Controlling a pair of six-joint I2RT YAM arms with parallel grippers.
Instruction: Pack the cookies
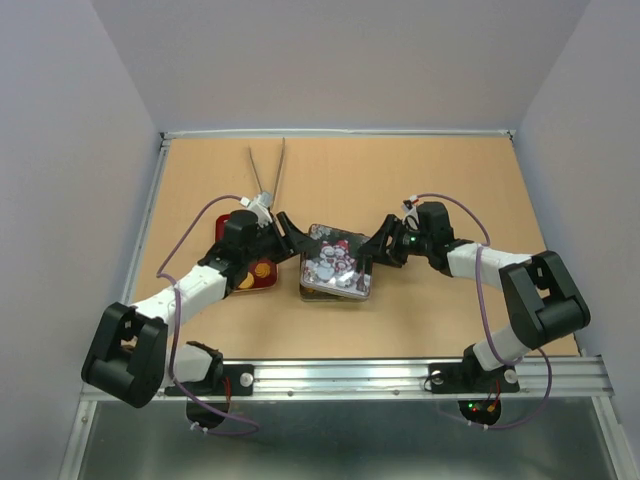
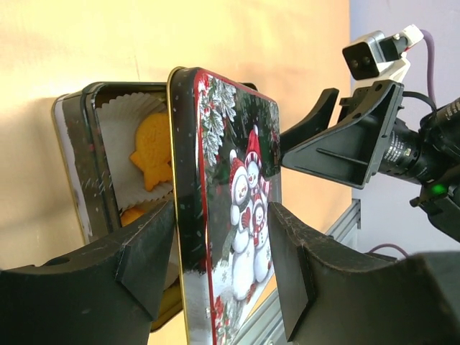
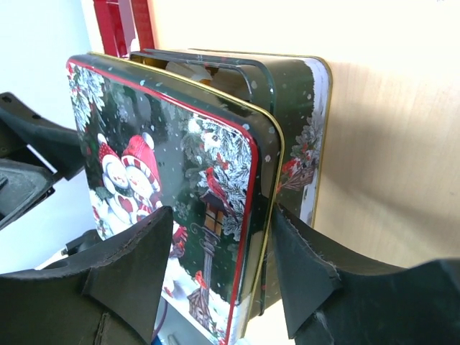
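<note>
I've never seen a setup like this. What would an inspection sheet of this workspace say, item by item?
Surface: light wooden table.
Job's things: orange cookies in a white paper cup inside the tin base; the snowman lid is tilted over it, not seated.
Clutter: tongs at the far side; red tray beside the tin, under the left arm.
Grippers: left pincer part open astride the lid's edge; right pincer straddles the lid, grip unclear.
Cables: a purple cable loops along each arm.
Surroundings: pale walls; metal rail at the near edge.
</note>
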